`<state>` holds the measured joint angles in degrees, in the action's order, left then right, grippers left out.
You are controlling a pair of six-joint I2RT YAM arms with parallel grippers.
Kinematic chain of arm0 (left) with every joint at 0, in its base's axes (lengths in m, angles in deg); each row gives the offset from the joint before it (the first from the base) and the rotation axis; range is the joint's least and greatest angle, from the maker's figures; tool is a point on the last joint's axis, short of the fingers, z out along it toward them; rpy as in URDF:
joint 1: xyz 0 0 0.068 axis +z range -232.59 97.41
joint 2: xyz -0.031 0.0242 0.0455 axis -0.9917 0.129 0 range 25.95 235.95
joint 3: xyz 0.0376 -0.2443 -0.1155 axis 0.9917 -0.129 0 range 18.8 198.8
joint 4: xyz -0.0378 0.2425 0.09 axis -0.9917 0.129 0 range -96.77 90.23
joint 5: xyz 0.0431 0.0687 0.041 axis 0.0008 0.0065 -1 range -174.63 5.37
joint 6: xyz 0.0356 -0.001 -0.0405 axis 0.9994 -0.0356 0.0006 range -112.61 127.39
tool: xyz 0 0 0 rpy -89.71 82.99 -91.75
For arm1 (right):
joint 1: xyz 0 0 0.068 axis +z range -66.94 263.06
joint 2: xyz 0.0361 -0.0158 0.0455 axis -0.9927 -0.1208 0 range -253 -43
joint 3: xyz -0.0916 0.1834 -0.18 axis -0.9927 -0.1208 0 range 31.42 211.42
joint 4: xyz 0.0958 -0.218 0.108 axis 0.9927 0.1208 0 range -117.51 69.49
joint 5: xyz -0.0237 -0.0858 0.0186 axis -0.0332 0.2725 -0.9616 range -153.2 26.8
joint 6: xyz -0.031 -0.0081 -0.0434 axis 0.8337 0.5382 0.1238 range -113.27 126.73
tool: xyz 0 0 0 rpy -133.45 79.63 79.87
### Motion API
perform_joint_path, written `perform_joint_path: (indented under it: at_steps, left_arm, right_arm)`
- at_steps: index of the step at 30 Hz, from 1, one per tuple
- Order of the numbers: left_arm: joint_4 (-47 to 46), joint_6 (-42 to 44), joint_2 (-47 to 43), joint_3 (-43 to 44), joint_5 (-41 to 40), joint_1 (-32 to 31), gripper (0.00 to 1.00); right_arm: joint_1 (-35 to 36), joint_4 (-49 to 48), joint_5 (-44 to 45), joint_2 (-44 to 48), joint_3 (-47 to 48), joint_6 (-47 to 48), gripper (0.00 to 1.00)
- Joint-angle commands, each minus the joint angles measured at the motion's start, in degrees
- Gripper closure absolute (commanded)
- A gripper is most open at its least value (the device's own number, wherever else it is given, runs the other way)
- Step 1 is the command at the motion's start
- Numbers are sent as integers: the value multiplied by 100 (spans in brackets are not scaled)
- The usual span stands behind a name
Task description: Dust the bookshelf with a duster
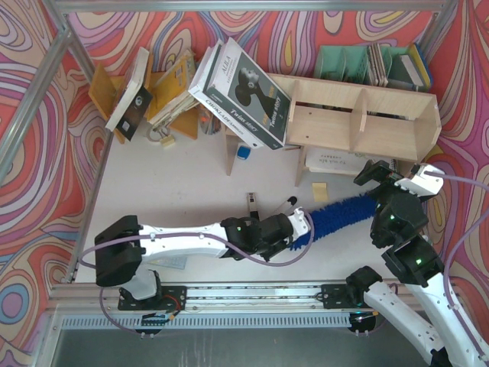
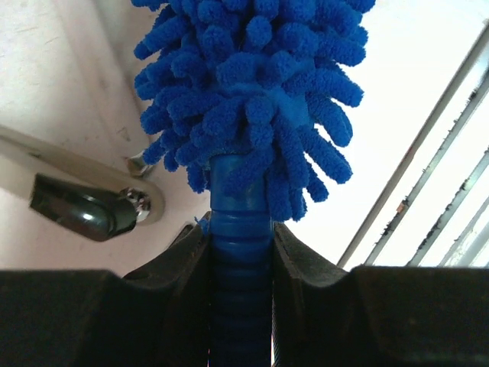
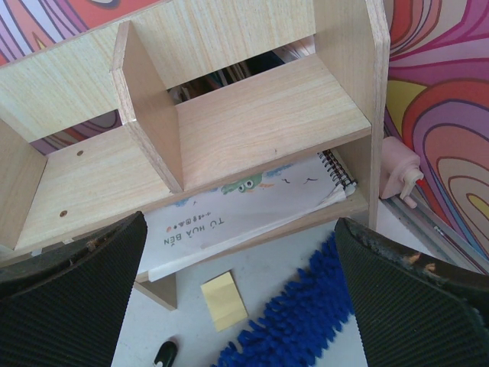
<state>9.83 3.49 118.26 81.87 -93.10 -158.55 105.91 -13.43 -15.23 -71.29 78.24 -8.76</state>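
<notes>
The duster (image 1: 345, 211) is a long bright-blue fluffy brush lying low over the white table, pointing right towards the bookshelf (image 1: 359, 126). My left gripper (image 1: 302, 226) is shut on its ribbed blue handle (image 2: 241, 229); in the left wrist view the jaws press on both sides of the handle, with the fluffy head (image 2: 252, 84) above them. The pale plywood bookshelf (image 3: 252, 115) fills the right wrist view. My right gripper (image 3: 238, 256) hangs open just in front of its lower shelf, above the duster's tip (image 3: 294, 325), with nothing between its fingers.
A spiral notebook (image 3: 244, 206) lies on the lower shelf and a yellow sticky note (image 3: 224, 300) on the table. A large dark book (image 1: 244, 92) leans on the bookshelf's left end. An orange rack (image 1: 174, 92), green file holders (image 1: 344, 61) and a small black-and-silver tool (image 1: 250, 202) stand nearby.
</notes>
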Motion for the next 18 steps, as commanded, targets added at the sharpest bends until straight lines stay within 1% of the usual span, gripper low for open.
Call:
perform_joint_path:
  at_steps: [1, 4, 9, 18]
  left_arm:
    - [-574, -416, -568, -269, -774, 21, 100]
    - [-682, -656, -746, -443, -1026, 20, 100]
    - [-882, -1144, -1291, -921, -1453, 27, 100]
    - [-236, -2065, -1830, -1351, -1985, 15, 100]
  right_arm:
    - [-22, -19, 82, 26, -32, -59, 1]
    - [-26, -20, 69, 13, -34, -81, 1]
    - [-19, 6, 79, 6, -21, -86, 1]
    - [-18, -12, 73, 33, -42, -85, 1]
